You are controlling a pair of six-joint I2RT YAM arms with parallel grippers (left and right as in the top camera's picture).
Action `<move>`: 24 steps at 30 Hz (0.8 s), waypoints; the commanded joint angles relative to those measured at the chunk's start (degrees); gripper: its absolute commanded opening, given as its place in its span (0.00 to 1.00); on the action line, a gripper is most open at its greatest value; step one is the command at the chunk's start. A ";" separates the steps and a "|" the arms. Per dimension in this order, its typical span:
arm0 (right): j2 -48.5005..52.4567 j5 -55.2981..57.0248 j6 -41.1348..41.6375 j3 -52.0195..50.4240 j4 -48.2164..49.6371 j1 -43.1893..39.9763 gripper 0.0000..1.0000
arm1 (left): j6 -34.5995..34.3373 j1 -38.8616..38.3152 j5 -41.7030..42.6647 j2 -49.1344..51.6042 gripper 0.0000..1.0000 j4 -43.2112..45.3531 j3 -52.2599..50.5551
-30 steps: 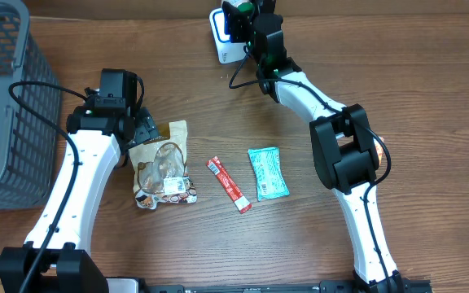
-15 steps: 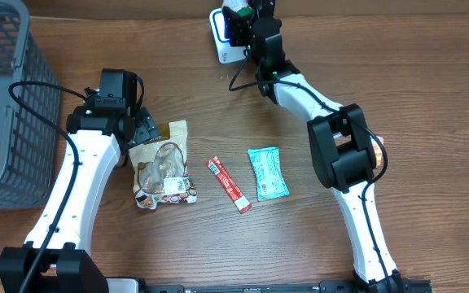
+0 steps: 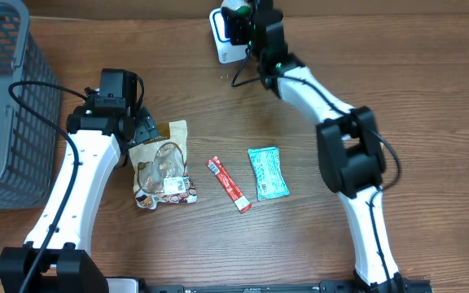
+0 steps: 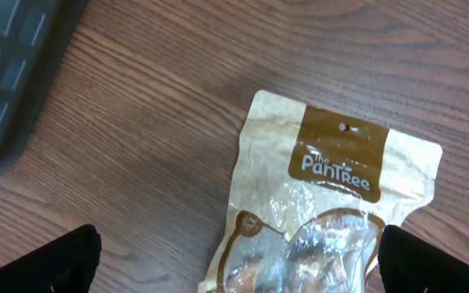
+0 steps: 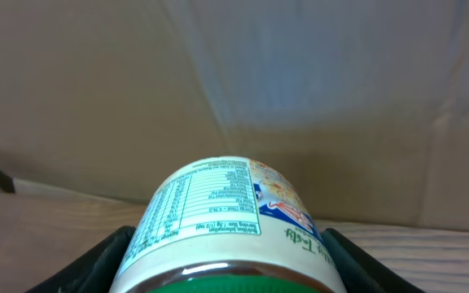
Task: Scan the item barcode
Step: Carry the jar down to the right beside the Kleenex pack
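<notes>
table: brown wood-grain top (image 3: 430, 89); everything below lies or stands on it.
basket: grey plastic mesh (image 3: 35, 106), at the left edge, running out of the overhead view; its dark wall shows blurred in the left wrist view's upper left corner (image 4: 6, 73).
snack pouch: tan with a brown header reading "Pantree" (image 4: 324, 212), punched hang hole, clear crinkled window. Lies flat, header toward the far edge, right of the basket and apart from it (image 3: 163, 167).
red stick packet: narrow, lies diagonally (image 3: 230, 185), just right of the pouch, not touching.
teal packet: rectangular, flat (image 3: 268, 172), right of the red stick, with a gap between them.
backdrop: plain brown cardboard wall (image 5: 96, 81) behind the table.
</notes>
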 commanded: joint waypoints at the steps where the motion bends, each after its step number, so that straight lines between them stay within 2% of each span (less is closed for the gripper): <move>1: -17.33 -0.24 -1.92 1.77 -9.81 -0.13 0.04 | 0.44 -0.07 0.02 -1.18 0.99 -0.09 0.98; 6: -26.77 -0.22 -1.44 1.77 -32.81 -1.64 0.04 | 0.44 -0.07 0.02 -1.18 1.00 -0.09 0.98; 8: -30.10 -0.26 -1.44 1.77 -46.90 -3.43 0.04 | 0.44 -0.07 0.02 -1.18 1.00 -0.09 0.98; 16: -29.05 -0.24 4.90 1.49 -77.53 -9.57 0.04 | 0.44 -0.07 0.02 -1.18 0.99 -0.09 0.98; 20: -27.21 -0.24 6.10 -2.51 -83.76 -12.04 0.04 | 0.44 -0.07 0.02 -1.18 1.00 -0.09 0.98; 24: -26.99 -0.22 6.12 -10.40 -81.31 -13.79 0.04 | 0.44 -0.07 0.02 -1.18 1.00 -0.09 0.98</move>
